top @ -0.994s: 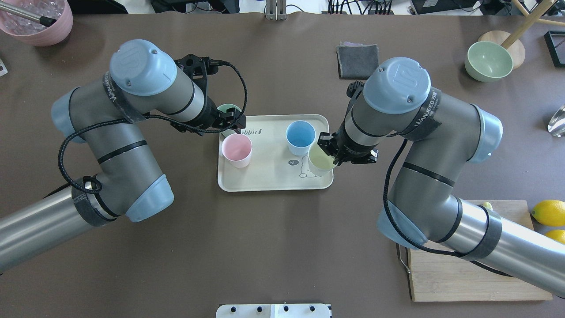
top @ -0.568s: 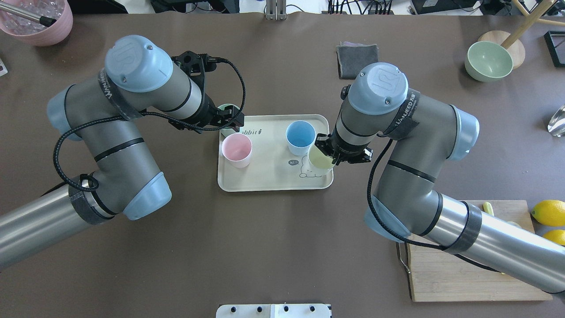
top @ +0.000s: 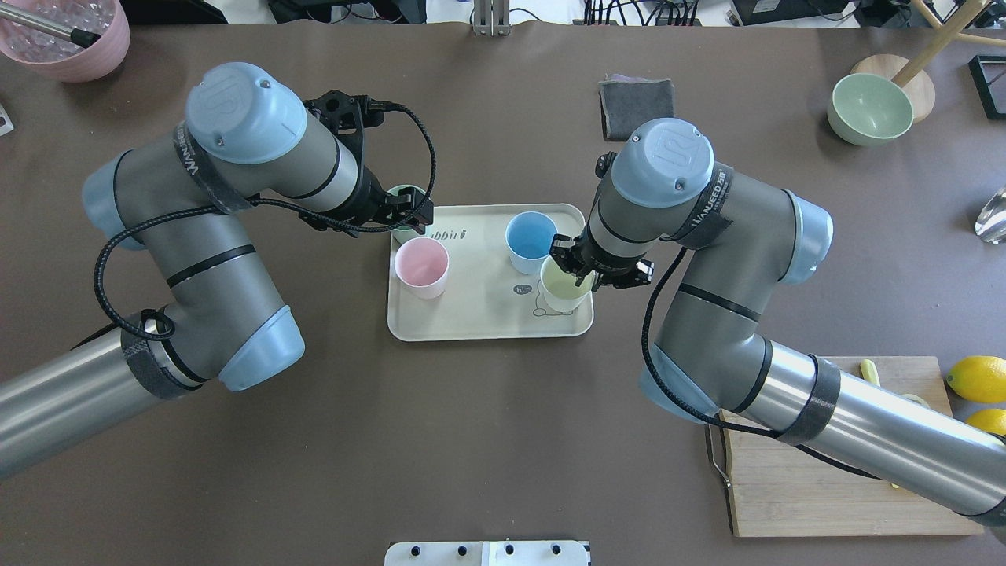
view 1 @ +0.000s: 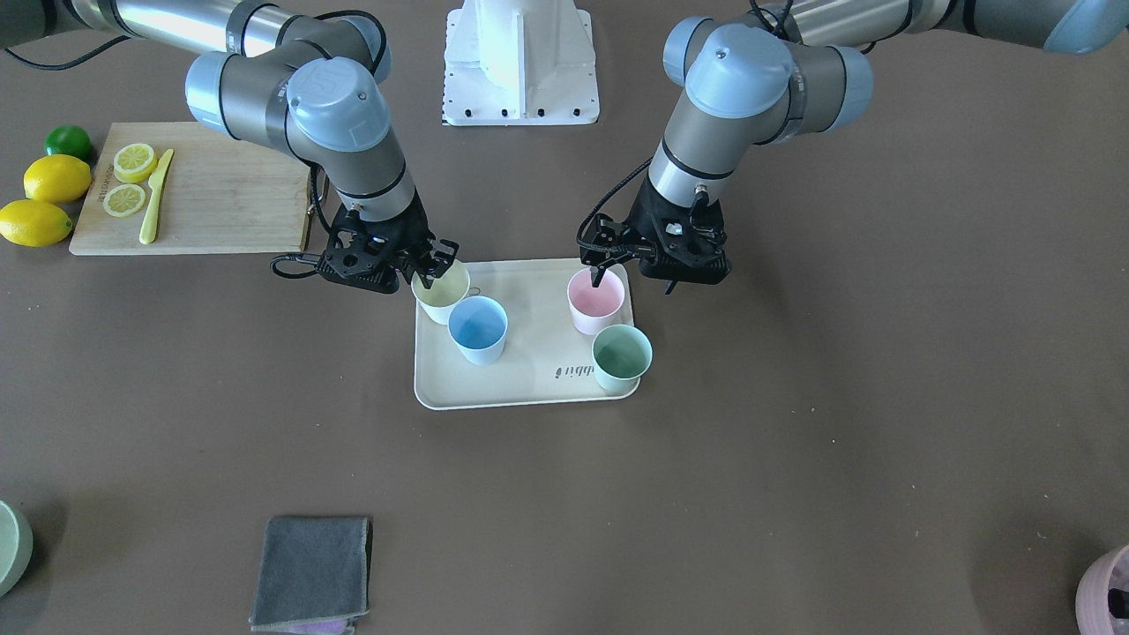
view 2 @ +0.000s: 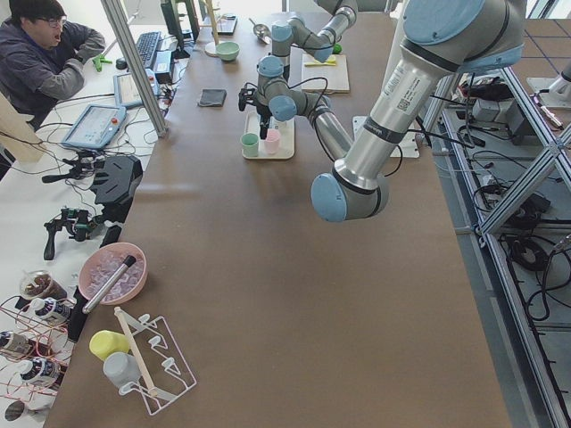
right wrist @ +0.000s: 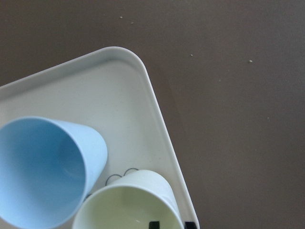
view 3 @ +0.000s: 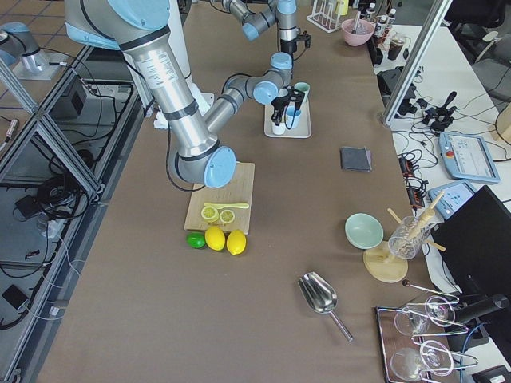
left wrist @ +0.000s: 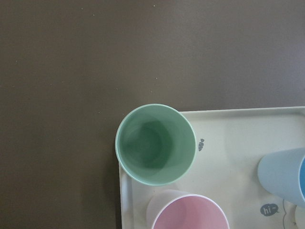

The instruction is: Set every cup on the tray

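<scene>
The cream tray (top: 479, 310) lies mid-table. On it stand the pink cup (top: 421, 267), the light blue cup (top: 531, 242) and the mint green cup (view 1: 621, 357), which sits in the tray's far left corner in the left wrist view (left wrist: 155, 143). My right gripper (top: 581, 275) is opening at the rim of the pale yellow cup (top: 563, 286), which stands upright at the tray's near right corner, beside the blue cup (right wrist: 43, 171). My left gripper (view 1: 633, 280) is open and empty, raised over the pink and green cups.
A wooden cutting board (top: 825, 472) with lemons (top: 974, 379) beside it lies at the near right. A grey cloth (top: 637, 98) lies behind the tray. A pale green bowl (top: 868, 108) stands at the far right and a pink ribbed pot (top: 67, 35) at the far left.
My right arm has moved down and set the yellow cup on the tray, and its gripper has begun to open. My left arm has drawn back slightly from the green cup, then held still.
</scene>
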Controlling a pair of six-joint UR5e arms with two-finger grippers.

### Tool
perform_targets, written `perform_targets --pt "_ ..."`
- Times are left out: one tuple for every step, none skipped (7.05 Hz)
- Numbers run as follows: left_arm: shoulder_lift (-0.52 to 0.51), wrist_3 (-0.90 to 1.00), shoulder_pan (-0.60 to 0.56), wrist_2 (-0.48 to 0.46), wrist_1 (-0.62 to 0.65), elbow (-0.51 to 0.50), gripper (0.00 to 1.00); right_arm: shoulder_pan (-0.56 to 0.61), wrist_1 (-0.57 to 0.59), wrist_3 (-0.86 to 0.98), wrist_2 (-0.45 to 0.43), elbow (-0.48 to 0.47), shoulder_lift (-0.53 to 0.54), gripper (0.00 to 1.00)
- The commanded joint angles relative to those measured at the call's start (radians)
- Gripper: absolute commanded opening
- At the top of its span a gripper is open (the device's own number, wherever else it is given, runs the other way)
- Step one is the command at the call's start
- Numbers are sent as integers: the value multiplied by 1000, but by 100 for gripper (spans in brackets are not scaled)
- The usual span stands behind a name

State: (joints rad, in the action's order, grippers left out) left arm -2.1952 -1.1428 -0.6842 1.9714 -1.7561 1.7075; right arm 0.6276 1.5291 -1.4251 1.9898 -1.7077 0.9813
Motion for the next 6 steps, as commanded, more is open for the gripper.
perform_targets --pt "5 5 -9 4 10 32 98 117 31 137 79 -74 46 100" --pt "55 71 -32 47 80 108 99 194 55 255 98 -120 113 100" --pt "113 183 -93 67 206 209 99 245 57 384 89 -125 182 100" --pt "150 312 -160 67 339 289 98 342 60 535 107 -133 242 100" --pt "200 472 -237 69 419 326 99 441 62 739 141 -132 313 100" --pt "259 653 -339 82 444 324 98 536 62 919 233 -127 385 100"
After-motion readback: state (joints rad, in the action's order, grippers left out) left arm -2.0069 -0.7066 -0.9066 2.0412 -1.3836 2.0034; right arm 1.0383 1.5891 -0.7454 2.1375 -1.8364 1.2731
